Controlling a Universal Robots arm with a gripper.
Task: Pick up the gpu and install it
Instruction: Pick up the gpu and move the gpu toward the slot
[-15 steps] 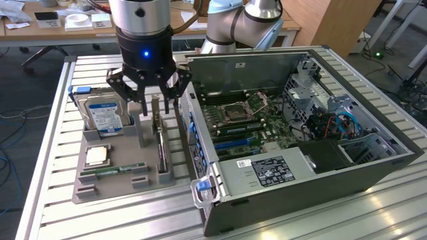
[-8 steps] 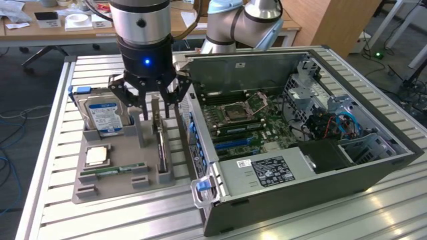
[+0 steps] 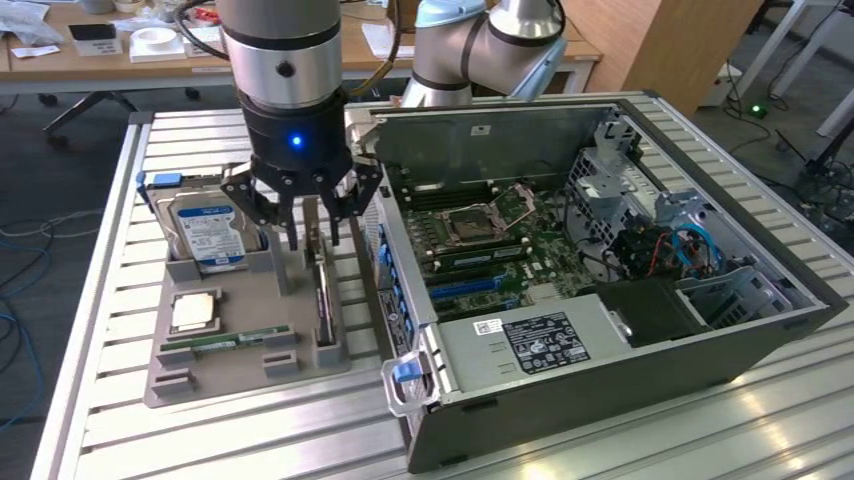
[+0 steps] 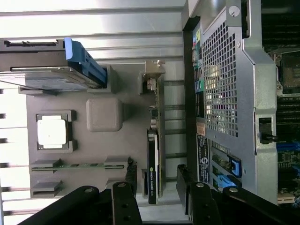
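Currently: gpu (image 3: 322, 300), one, on edge in grey tray (image 3: 240, 375); likely light, stiff, fragile, so take by board faces; gripper (image 3: 314, 238) open, astride it.

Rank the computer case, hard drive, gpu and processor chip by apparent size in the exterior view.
1. computer case
2. hard drive and gpu, unranked: the gpu stands edge-on, longer but far narrower
3. processor chip

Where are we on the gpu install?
Done: the black gripper is lined up over the thin dark gpu card with its silvery bracket, jaws open. In hand: nothing; the card stands on edge in the grey holder tray. Left: grasp, lift, seating in the open grey metal computer case.
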